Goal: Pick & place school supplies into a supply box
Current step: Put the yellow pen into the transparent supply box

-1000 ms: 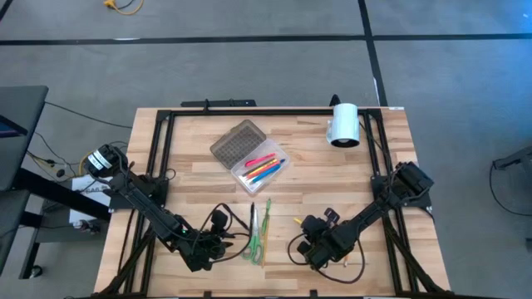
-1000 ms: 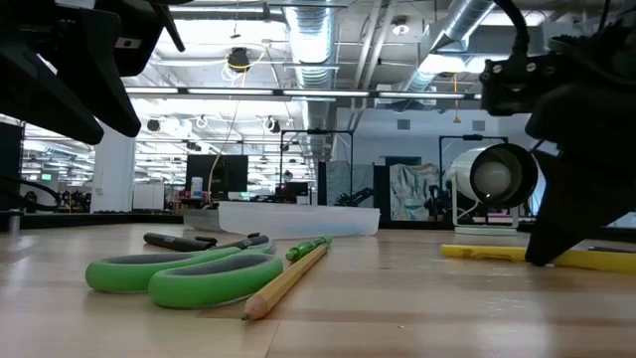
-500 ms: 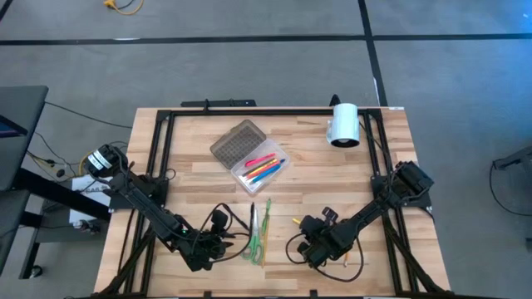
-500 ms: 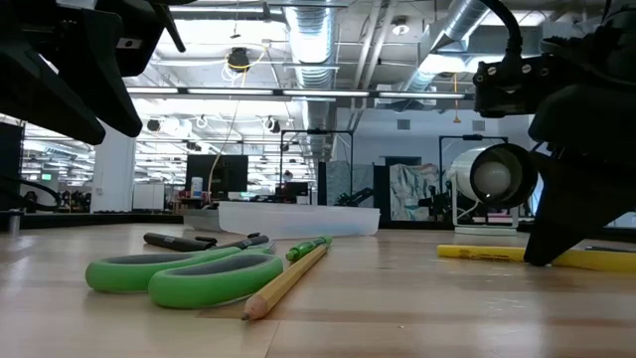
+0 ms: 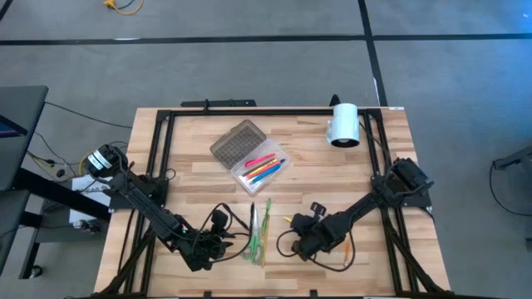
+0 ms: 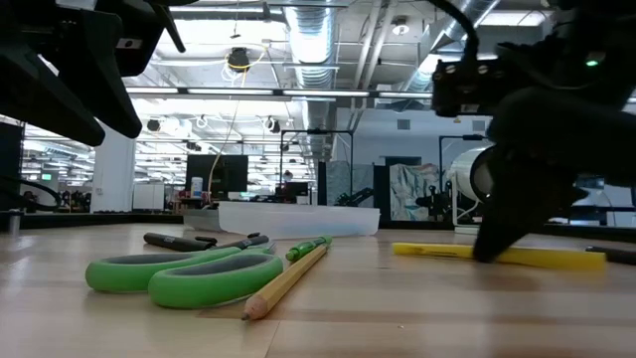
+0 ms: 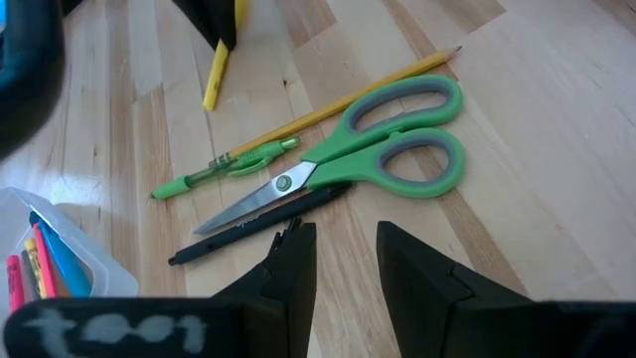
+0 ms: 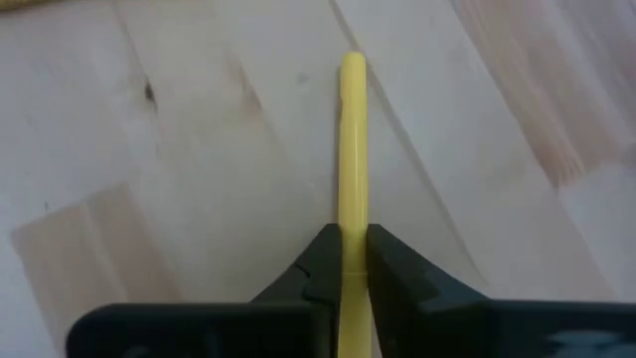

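My right gripper (image 5: 301, 235) is low over the near middle of the table, shut on a yellow pen (image 8: 353, 149). My left gripper (image 7: 346, 234) is open and hovers just left of a loose cluster on the table: green-handled scissors (image 7: 383, 149), a black pen (image 7: 258, 224), a green pen (image 7: 224, 171) and a pencil (image 7: 338, 104). It touches none of them. The supply box (image 5: 262, 170) lies open at table centre with several coloured pens inside. Its grey dotted lid (image 5: 236, 143) is folded back flat. My right gripper pinches the yellow pen's shaft (image 8: 353, 224) between its two fingers, roughly mid-length as the low view shows it (image 6: 467, 253). The fingers (image 6: 497, 224) come down on it from above at a slant. The pen stays level, close above the wood; whether it touches the table I cannot tell.
A white cylinder (image 5: 343, 124) lies near the far right corner. Another pencil (image 5: 345, 252) lies on the table under the right arm. A black frame (image 5: 249, 110) runs around the table. Bare wood shows between the cluster and the box.
My right gripper has moved toward the table's left, toward the scissors cluster, taking the yellow pen with it. The pen stays level and has shifted the same way.
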